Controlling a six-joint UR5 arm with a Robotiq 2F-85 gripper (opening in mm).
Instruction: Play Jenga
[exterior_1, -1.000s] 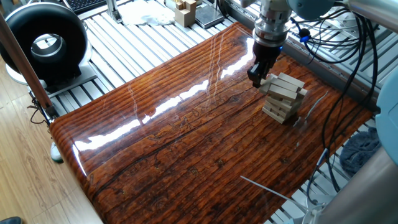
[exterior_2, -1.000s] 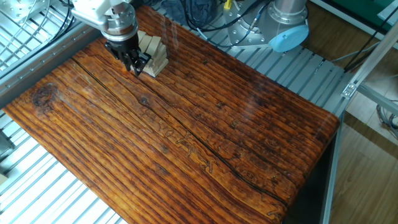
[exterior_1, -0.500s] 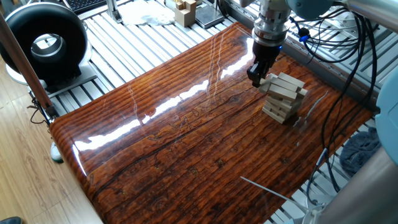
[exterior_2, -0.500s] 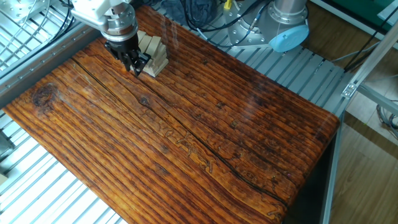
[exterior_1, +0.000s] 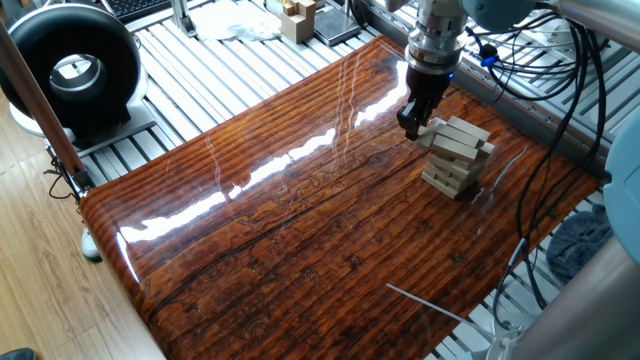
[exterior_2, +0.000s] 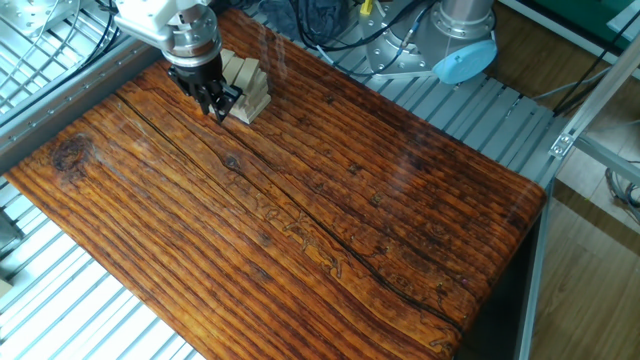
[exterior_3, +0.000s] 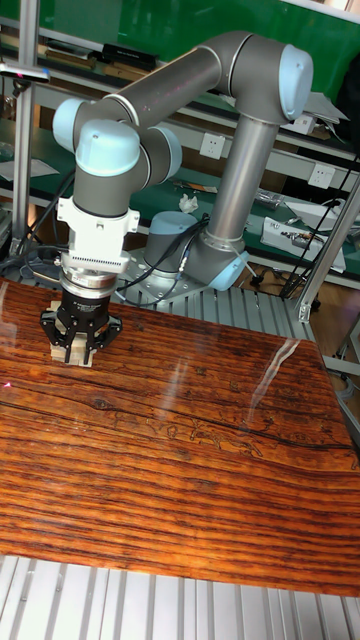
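The Jenga tower (exterior_1: 458, 155) is a short stack of pale wooden bars near the table's far right edge, its upper bars slightly askew. It also shows as the Jenga tower (exterior_2: 248, 88) in the other fixed view. My gripper (exterior_1: 412, 126) hangs straight down against the tower's left side, level with the upper layers, its fingertips beside the end of a bar. In the tall fixed view the gripper (exterior_3: 79, 347) covers most of the tower, and pale wood shows between the fingers (exterior_3: 62, 340). Whether they clamp a bar I cannot tell.
The dark glossy wooden table (exterior_1: 300, 220) rests on a slatted metal frame. A black round device (exterior_1: 72, 70) stands off its left corner. Tan wooden boxes (exterior_1: 297, 17) sit beyond the far edge. Cables (exterior_1: 530, 60) hang by the arm, whose base (exterior_2: 462, 40) stands beyond the table.
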